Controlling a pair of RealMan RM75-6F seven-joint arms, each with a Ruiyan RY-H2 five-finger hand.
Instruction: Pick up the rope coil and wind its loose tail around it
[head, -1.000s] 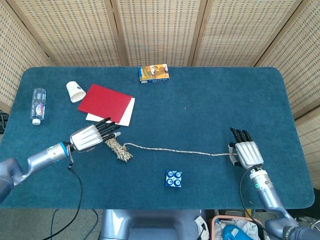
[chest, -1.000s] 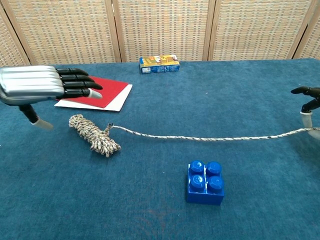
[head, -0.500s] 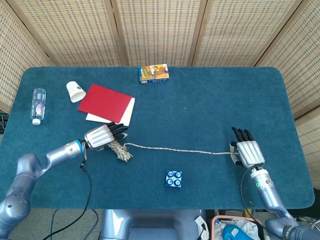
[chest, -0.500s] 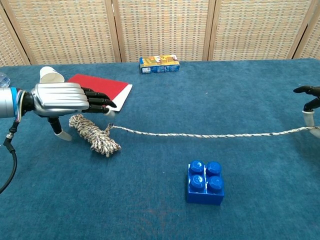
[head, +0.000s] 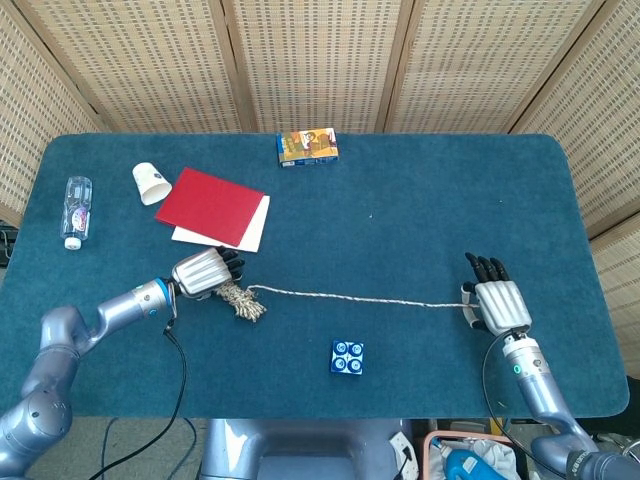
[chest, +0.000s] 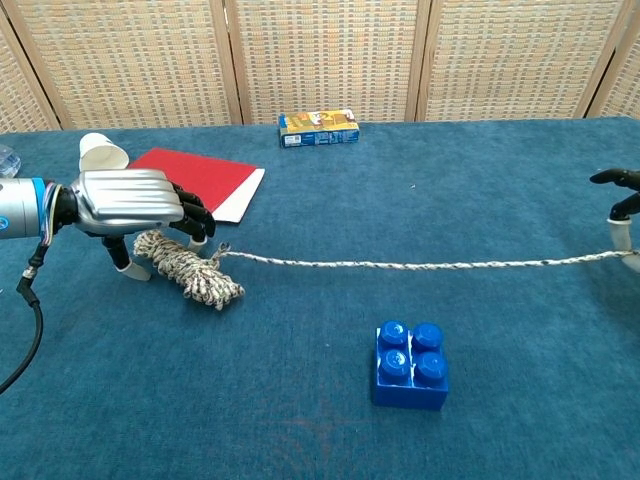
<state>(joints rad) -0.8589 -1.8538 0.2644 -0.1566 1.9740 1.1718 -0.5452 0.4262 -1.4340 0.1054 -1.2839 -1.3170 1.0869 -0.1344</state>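
Observation:
The rope coil (head: 241, 299) (chest: 191, 272) lies on the blue table, front left. My left hand (head: 201, 271) (chest: 130, 201) is down on its far end, fingers curled over the top and thumb on the other side, gripping it. The loose tail (head: 360, 299) (chest: 420, 265) runs nearly straight to the right. Its end is pinched at the thumb side of my right hand (head: 497, 304) (chest: 619, 203), whose other fingers are spread. The chest view shows only that hand's fingertips at the right edge.
A blue brick (head: 347, 357) (chest: 411, 365) sits in front of the tail's middle. A red notebook (head: 211, 204) (chest: 205, 174) on white paper, a tipped paper cup (head: 151, 182) (chest: 102, 153) and a bottle (head: 76, 210) lie back left. A small box (head: 307, 146) (chest: 319, 127) stands at the far edge.
My left hand came down onto the coil and its outstretched fingers curled around it. The tail has straightened and drawn taut. The right hand has barely moved.

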